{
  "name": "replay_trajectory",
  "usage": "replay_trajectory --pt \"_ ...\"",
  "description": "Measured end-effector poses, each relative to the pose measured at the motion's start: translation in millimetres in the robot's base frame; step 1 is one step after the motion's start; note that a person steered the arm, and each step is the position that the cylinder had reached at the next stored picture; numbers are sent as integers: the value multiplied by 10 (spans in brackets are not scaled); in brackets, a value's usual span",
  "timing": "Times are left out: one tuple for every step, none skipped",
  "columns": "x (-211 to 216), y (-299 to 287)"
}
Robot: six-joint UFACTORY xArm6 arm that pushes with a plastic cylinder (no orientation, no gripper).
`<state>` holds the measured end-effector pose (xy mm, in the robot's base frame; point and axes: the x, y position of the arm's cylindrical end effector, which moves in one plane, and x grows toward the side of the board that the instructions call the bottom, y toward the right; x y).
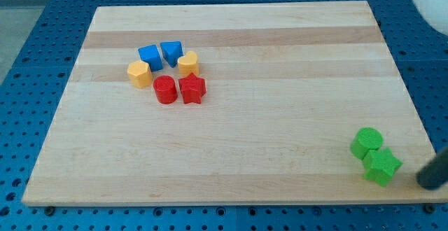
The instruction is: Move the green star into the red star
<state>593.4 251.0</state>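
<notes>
The green star [382, 166] lies near the board's lower right corner, touching a green round block [366, 143] just above and left of it. The red star [192, 89] lies in the upper left cluster, far from the green star. My tip [426, 182] is at the view's right edge, just inside the board's right side, a short way right of and slightly below the green star, not touching it.
Around the red star are a red round block [165, 89], two yellow blocks [139, 73] [187, 64] and two blue blocks [150, 56] [171, 52]. The wooden board [231, 161] rests on a blue surface [21, 119].
</notes>
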Motion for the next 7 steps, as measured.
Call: replay_trajectory --pt "-27 -278" --pt "-2 -580" --pt "145 -1015" --pt "242 -1262" --pt "11 -1360" --pt "-182 -1236" --pt "-326 -1024"
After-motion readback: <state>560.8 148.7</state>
